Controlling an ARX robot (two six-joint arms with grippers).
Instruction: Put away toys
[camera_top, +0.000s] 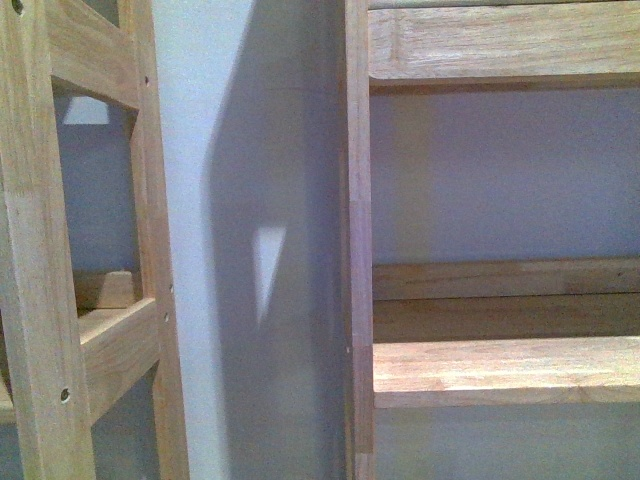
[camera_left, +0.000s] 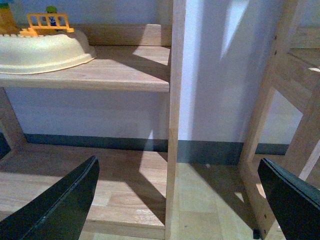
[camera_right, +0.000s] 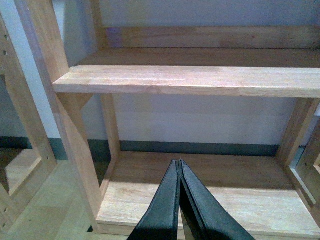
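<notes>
The yellow-orange plush toy is out of view in all three views. My left gripper (camera_left: 177, 197) is open and empty, its two black fingers (camera_left: 62, 205) spread wide on either side of a wooden shelf upright (camera_left: 175, 115), above the lowest shelf board and the floor. My right gripper (camera_right: 179, 165) is shut with nothing between its black fingers. It points at the lowest board (camera_right: 210, 195) of a wooden shelf unit. Neither gripper shows in the front view.
Two light wooden shelf units stand against a pale wall with a gap between them (camera_top: 260, 250). A cream tub (camera_left: 42, 52) with an orange toy fence (camera_left: 49, 22) sits on a shelf. The right unit's middle shelf (camera_right: 200, 77) is bare.
</notes>
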